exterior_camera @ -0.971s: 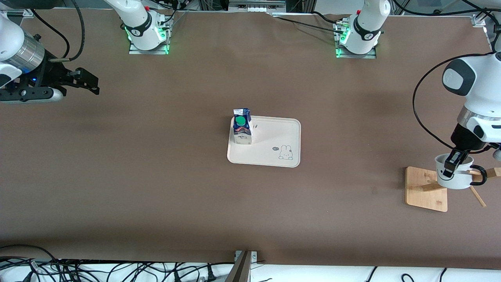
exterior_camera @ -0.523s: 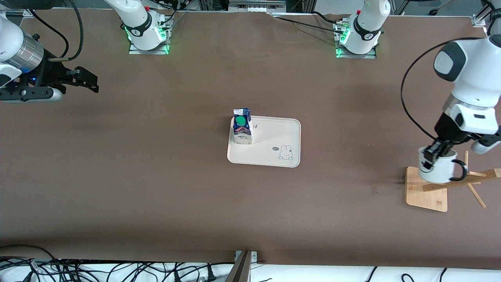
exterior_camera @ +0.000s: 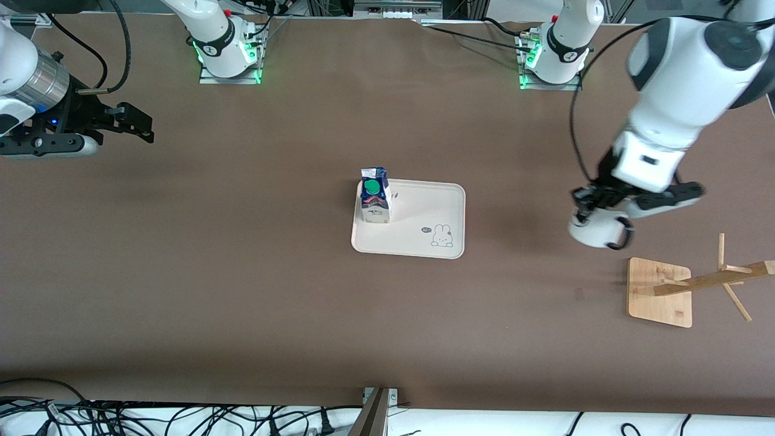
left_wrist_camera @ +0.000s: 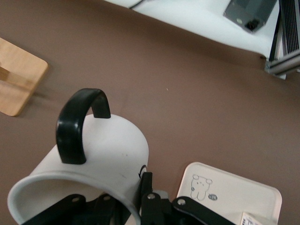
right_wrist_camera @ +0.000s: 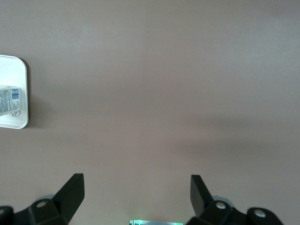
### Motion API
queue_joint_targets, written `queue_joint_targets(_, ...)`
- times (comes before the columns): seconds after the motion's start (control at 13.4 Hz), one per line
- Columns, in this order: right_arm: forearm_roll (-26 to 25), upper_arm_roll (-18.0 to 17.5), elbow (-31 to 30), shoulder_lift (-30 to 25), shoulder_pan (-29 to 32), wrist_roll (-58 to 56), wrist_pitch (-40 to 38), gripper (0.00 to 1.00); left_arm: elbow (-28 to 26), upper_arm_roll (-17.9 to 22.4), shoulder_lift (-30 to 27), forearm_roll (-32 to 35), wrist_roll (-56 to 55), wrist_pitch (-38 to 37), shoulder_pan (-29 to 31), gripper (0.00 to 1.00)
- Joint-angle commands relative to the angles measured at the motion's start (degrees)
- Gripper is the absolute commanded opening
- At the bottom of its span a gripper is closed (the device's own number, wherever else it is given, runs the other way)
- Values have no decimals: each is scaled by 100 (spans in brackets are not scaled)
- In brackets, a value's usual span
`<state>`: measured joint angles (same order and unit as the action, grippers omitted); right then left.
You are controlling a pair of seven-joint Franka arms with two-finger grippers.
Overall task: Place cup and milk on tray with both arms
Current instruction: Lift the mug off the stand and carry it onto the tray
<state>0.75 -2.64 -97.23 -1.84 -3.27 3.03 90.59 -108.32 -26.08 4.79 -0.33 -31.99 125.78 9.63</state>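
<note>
Left gripper (exterior_camera: 586, 209) clamps the cup (exterior_camera: 596, 229) by its rim, over bare brown table (exterior_camera: 242, 290) between tray (exterior_camera: 424, 242) and bamboo rack (exterior_camera: 660, 292). Milk (exterior_camera: 374, 197) stands on the tray's corner toward the right arm. Right gripper (exterior_camera: 130, 124) waits, fingers spread wide, at its table end. Cables (exterior_camera: 151, 418) along the near edge.

Brown table (exterior_camera: 242, 272), tangled black cables (exterior_camera: 151, 418)

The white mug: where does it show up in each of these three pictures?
Front view: the mug hangs in the left claw, over bare table between the tray and the wooden rack.
Left wrist view: it fills the foreground, black handle up.
Right wrist view: not in it.
Shared landmark: the tray, in all three views.
</note>
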Motion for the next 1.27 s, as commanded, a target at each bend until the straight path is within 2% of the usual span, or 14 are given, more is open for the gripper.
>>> queue_joint_targets(0.0, -31, -79, 125, 17, 72, -22, -129, 100, 354, -704, 906, 6, -465, -63, -100, 0)
queue_joint_targets(0.07, -31, -70, 125, 17, 72, -22, -129, 100, 530, -706, 1196, 102, -484, -150, -336, 0)
queue_joint_targets(0.22, -31, -61, 125, 17, 72, -31, -129, 100, 1169, -706, 1916, 462, -484, -797, -557, 0)
queue_joint_targets(0.45, -31, -61, 125, 17, 72, -31, -129, 100, 2811, -435, 3436, 1515, -510, -1966, -1811, 0)
queue_joint_targets(0.52, -31, -61, 125, 17, 72, -31, -120, 100, 3191, -199, 3745, 1553, -528, -2283, -2198, 0)
queue_joint_targets(0.6, -31, -61, 125, 17, 72, -31, -120, 100, 3334, 30, 3922, 1510, -545, -2330, -2463, 0)
queue_joint_targets(0.67, -31, -61, 125, 17, 72, -22, -129, 100, 3344, 67, 4081, 1414, -598, -2313, -2570, 0)
queue_joint_targets(0.9, -31, -61, 125, 17, 72, -22, -129, 100, 3353, 67, 4398, 1114, -1343, -2164, -2746, 0)
queue_joint_targets(1.12, -31, -61, 117, 17, 72, -22, -129, 100, 3353, 67, 4513, 1026, -1556, -2120, -2773, 0)
queue_joint_targets(1.2, -31, -53, 117, 17, 72, -22, -129, 100, 3335, 76, 4521, 1052, -1513, -2050, -2756, 62)
